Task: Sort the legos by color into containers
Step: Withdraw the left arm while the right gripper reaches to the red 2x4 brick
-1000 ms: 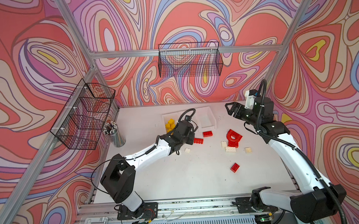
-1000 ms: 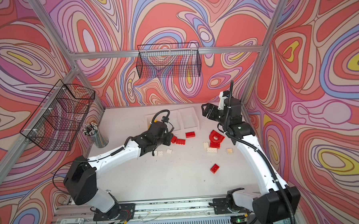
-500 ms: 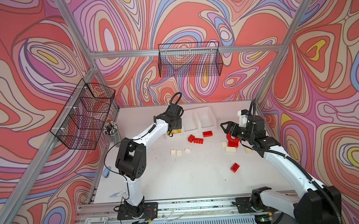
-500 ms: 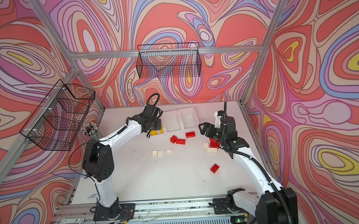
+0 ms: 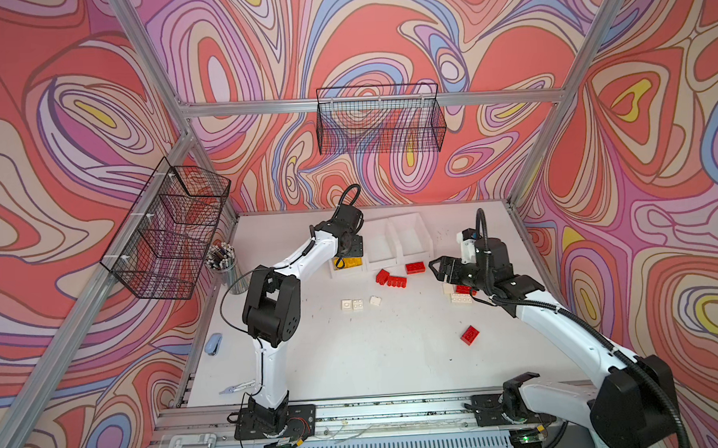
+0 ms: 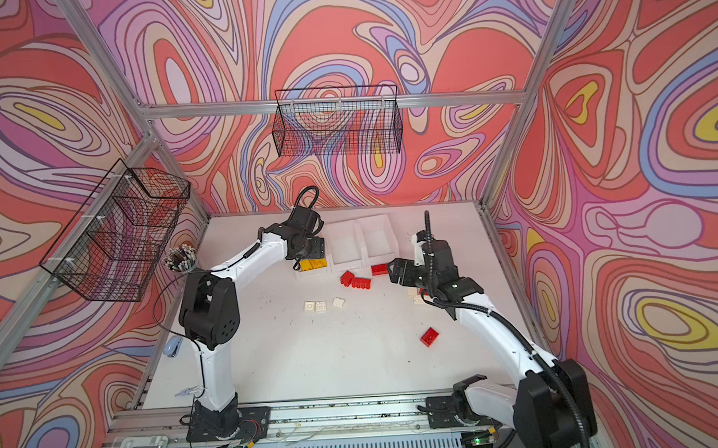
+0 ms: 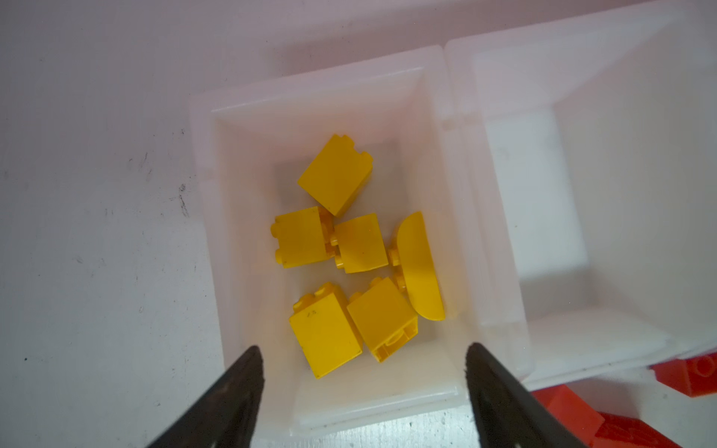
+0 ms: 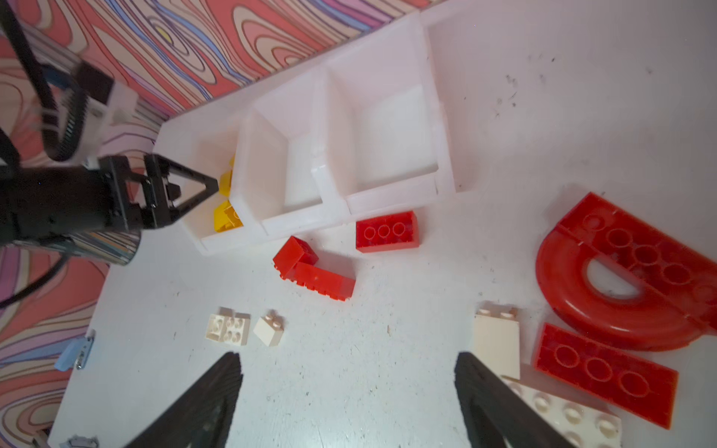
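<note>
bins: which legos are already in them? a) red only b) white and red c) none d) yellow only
d: only yellow legos lie in the end bin; the other two bins are empty.

In both top views the left arm [image 5: 309,256] covers most of the leftmost bin [image 5: 338,273], leaving only a sliver of the yellow legos [image 5: 349,262]. The right arm [image 5: 492,261] hides most of the red arch [image 8: 644,254] there. The right wrist view cuts off the arch at its edge, and likewise the white studded plate [image 8: 562,415]. The pencils [image 5: 219,254] in the cup [image 5: 232,276] are too small to tell apart.
</note>
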Robot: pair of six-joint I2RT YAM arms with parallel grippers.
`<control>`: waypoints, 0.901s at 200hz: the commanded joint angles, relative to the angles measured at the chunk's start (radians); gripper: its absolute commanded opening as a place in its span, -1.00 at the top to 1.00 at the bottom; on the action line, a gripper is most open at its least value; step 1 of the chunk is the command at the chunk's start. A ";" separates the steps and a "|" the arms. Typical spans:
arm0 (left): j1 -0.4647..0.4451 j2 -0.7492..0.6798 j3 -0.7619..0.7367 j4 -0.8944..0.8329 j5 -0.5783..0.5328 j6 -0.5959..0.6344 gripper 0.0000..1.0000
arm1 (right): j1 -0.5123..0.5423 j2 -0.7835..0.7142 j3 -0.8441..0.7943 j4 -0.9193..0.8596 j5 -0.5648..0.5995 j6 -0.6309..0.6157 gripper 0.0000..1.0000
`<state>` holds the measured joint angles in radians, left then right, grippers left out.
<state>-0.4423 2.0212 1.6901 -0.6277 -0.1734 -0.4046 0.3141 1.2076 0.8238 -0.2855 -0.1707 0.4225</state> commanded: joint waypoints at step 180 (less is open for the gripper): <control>0.000 -1.028 -0.628 -0.117 0.217 0.091 -0.99 | 0.204 0.538 0.243 0.139 -0.022 -0.298 -0.77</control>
<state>-0.4442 1.0393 1.0962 -0.7269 0.0113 -0.3420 0.5179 1.6932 1.0595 -0.1780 -0.1570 0.1749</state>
